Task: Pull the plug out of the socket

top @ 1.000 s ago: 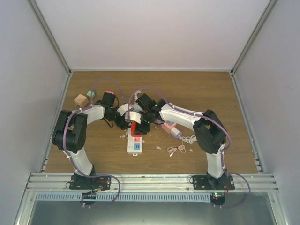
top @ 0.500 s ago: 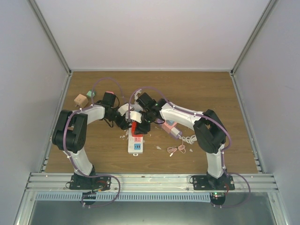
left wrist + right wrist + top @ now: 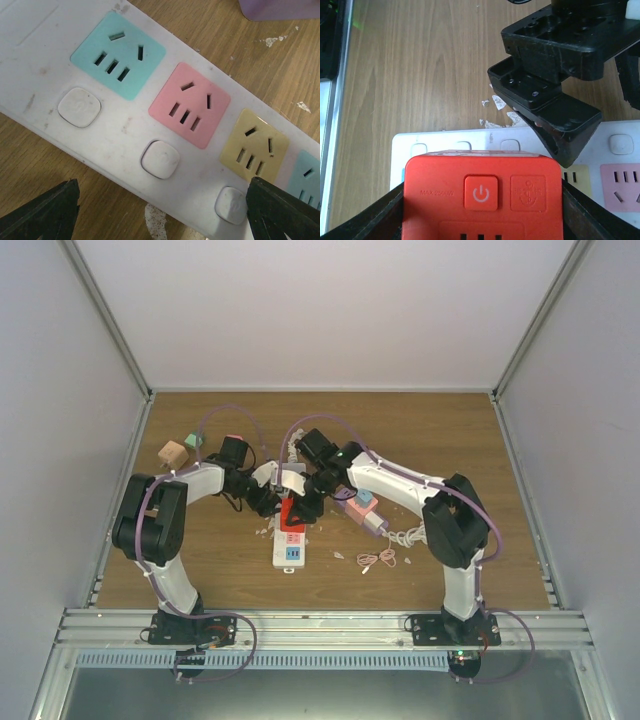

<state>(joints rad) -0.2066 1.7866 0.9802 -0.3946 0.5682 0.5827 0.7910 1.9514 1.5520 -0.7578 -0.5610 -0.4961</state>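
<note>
Right gripper (image 3: 482,212) clamped on the red plug (image 3: 482,180), plug held between its fingers right over one end of the white power strip (image 3: 626,161), left gripper (image 3: 160,205) spread wide, straddling one long edge of the strip, pastel sockets (image 3: 190,105) ahead of its fingertips

The socket strip (image 3: 115,135) is white matt plastic, scuffed and stained. The plug (image 3: 482,192) is smooth orange-red plastic with a satin finish. The table (image 3: 420,65) is low-sheen wood grain. The left fingers (image 3: 45,215) are matt black plastic.
</note>
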